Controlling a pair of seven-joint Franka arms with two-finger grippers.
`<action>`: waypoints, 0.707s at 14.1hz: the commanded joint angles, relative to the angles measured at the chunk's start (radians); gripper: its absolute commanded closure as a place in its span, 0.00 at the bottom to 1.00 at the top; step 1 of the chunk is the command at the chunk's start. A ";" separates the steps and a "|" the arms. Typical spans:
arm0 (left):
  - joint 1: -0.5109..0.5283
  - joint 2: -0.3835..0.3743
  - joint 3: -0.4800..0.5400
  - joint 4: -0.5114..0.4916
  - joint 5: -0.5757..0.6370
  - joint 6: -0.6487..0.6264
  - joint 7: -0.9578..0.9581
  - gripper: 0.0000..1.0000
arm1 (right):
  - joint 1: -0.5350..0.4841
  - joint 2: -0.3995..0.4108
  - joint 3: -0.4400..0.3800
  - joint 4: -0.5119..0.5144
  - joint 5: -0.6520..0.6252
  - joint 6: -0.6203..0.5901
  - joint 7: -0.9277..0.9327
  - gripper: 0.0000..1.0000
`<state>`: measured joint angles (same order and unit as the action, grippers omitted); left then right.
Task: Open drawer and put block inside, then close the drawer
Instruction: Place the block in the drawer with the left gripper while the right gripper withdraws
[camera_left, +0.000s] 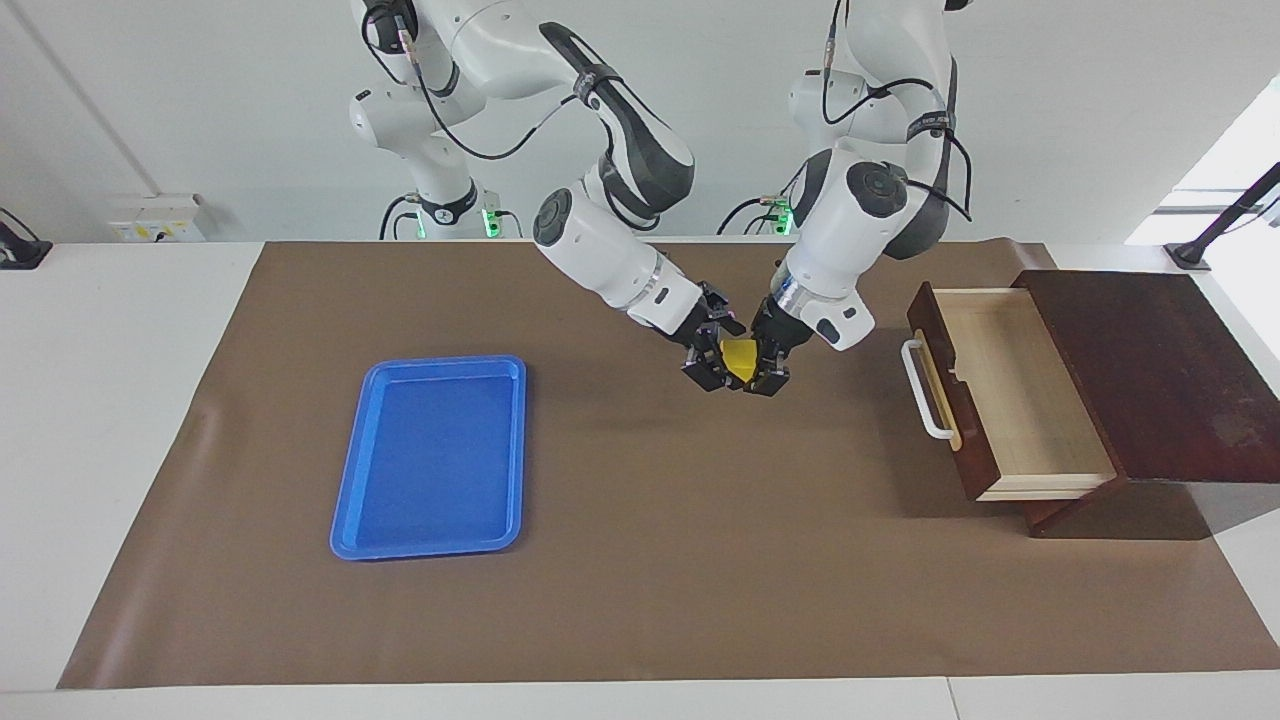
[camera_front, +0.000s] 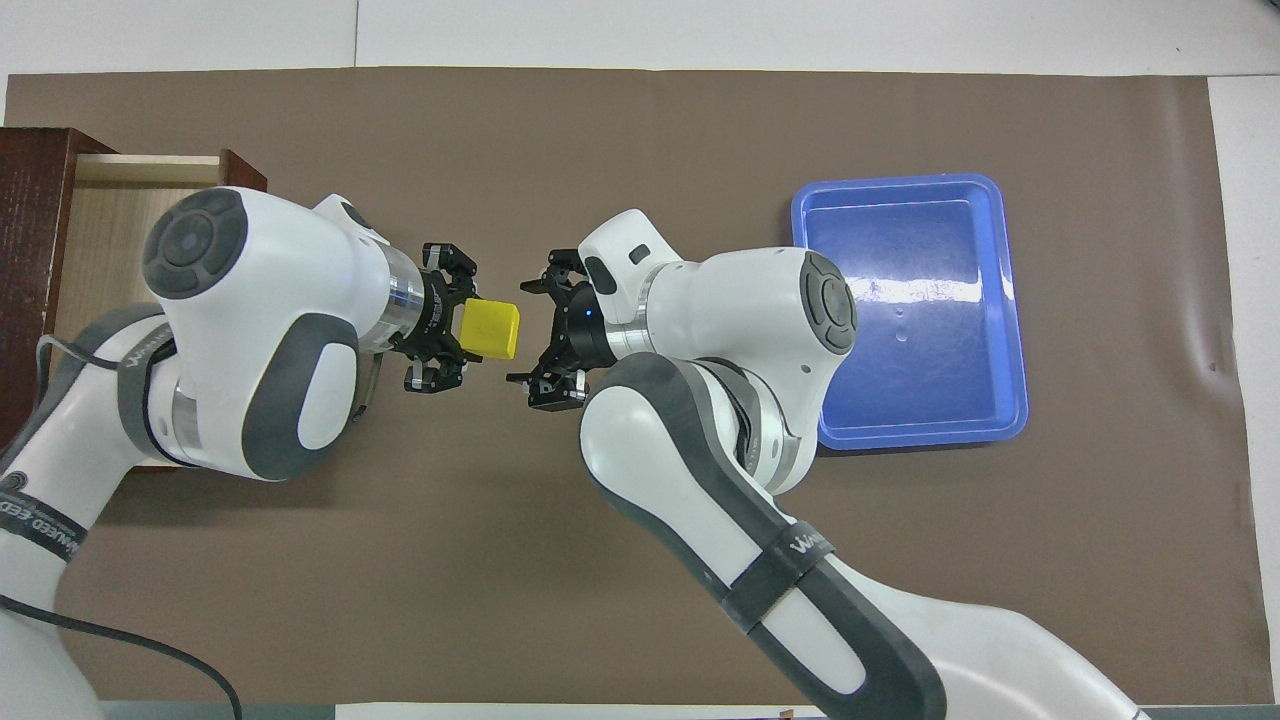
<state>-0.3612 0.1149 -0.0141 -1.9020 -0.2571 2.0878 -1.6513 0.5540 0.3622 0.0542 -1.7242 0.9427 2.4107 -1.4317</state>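
The yellow block (camera_left: 741, 358) hangs in the air over the middle of the brown mat, between the two grippers. My left gripper (camera_left: 766, 366) is shut on the block (camera_front: 490, 331). My right gripper (camera_left: 712, 366) faces it with its fingers spread, and a small gap shows between it and the block in the overhead view (camera_front: 526, 335). The drawer (camera_left: 1020, 390) of the dark brown box (camera_left: 1150, 380) stands pulled open at the left arm's end of the table. Its pale wood interior is bare and its white handle (camera_left: 925, 392) points toward the mat's middle. My left arm hides most of the drawer (camera_front: 105, 225) from above.
A flat blue tray (camera_left: 430, 550) lies on the mat toward the right arm's end of the table, with nothing in it; it also shows in the overhead view (camera_front: 905, 435). The brown mat (camera_left: 650, 560) covers most of the white table.
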 joint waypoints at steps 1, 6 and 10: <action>0.124 -0.021 0.002 0.104 -0.008 -0.165 0.066 1.00 | -0.075 -0.040 0.004 0.005 -0.044 -0.100 0.030 0.00; 0.359 -0.014 0.003 0.244 -0.005 -0.334 0.241 1.00 | -0.303 -0.110 0.000 0.006 -0.169 -0.346 0.140 0.00; 0.473 -0.012 0.008 0.215 -0.004 -0.311 0.365 1.00 | -0.422 -0.154 -0.016 0.069 -0.495 -0.490 0.358 0.00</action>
<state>0.0761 0.0924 0.0005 -1.6827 -0.2566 1.7870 -1.3380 0.1669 0.2261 0.0315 -1.6941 0.5875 1.9750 -1.1769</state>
